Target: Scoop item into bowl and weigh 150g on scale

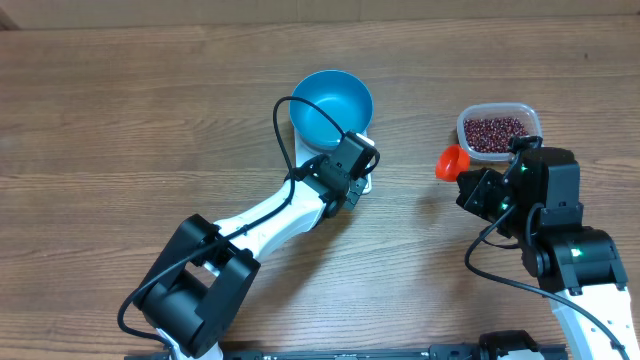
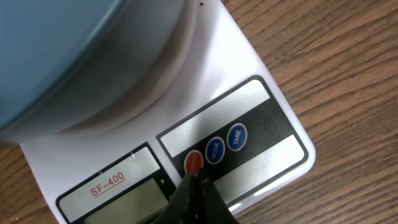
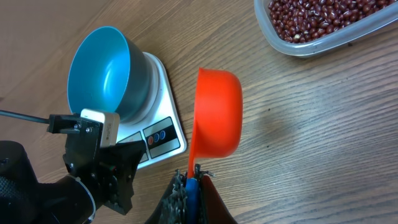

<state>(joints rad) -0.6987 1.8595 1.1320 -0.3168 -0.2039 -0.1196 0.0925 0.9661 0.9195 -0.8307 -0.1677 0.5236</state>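
Clenched fingertips of the left pincer [image 2: 195, 186] sit on the red button [image 2: 193, 162] at the front edge of the scale [image 2: 249, 106], just beside the blue buttons MODE [image 2: 214, 150] and TARE [image 2: 237, 137]; it grasps nothing. Switching the scale on looks like the step in hand. Press straight down and lightly, so the scale neither slides nor rocks the bowl [image 1: 332, 103] standing on its platform. Then lift clear and tare, since the bowl's own weight should be zeroed first. Its display [image 2: 118, 211] is mostly out of view, so I cannot tell whether it is lit. The right pincer [image 3: 194, 182] is clenched on the handle of an orange scoop [image 3: 219, 112], held between the scale and the tub [image 3: 351, 36] of beans [image 3: 323, 15]. No beans show in the bowl. The surface [image 1: 130, 120] is brown wood grain; nothing of the room shows.
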